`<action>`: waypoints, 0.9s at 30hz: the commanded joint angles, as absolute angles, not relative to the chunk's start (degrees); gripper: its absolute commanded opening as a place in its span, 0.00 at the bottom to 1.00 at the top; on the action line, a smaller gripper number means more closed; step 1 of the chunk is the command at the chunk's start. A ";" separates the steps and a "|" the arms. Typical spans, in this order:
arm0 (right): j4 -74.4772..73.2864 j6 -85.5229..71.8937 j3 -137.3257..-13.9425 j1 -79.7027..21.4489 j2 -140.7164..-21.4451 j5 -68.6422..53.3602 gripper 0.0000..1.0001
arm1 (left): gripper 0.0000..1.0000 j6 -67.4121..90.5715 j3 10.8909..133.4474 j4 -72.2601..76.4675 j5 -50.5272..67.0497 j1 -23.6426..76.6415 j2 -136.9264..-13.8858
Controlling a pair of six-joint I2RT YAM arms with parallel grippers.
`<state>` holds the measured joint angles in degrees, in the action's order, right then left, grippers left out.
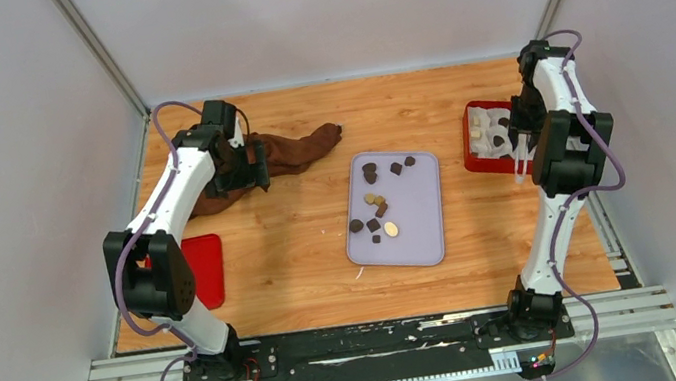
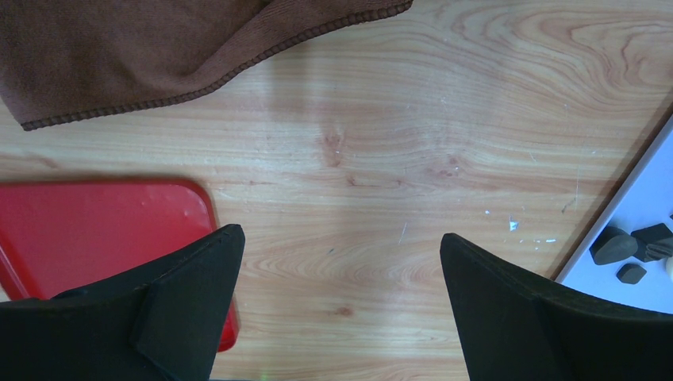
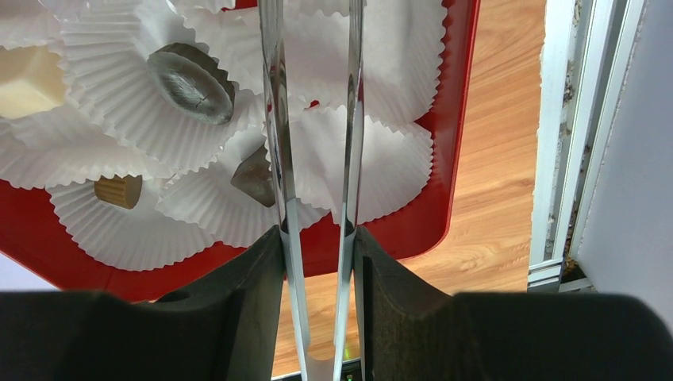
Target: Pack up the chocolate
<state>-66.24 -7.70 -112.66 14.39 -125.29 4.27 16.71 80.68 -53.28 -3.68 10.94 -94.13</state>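
Note:
Several small chocolate pieces (image 1: 376, 200), dark, tan and cream, lie on the lavender tray (image 1: 416, 229) at the table's middle. More chocolate sits in white paper cups in the red box (image 1: 479, 144) at the right: a dark round piece (image 3: 190, 83), a cream square (image 3: 28, 79), a tan piece (image 3: 119, 190) and a dark piece (image 3: 254, 178). My right gripper (image 3: 317, 238) is shut on metal tongs (image 3: 275, 119), whose two arms stand apart over the cups with their tips out of view. My left gripper (image 2: 341, 238) hangs open over bare wood, left of the tray.
A brown cloth (image 1: 292, 149) lies at the back left, just beyond the left gripper (image 1: 254, 163). A red lid (image 1: 204, 269) rests near the left arm. Grey walls close in both sides, and a metal rail (image 3: 559, 135) runs along the table's right edge.

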 commanded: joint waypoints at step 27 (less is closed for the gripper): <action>-65.19 -7.30 -95.63 10.39 -101.86 -2.35 0.00 | 1.00 16.35 81.77 -53.53 -3.07 10.72 -93.12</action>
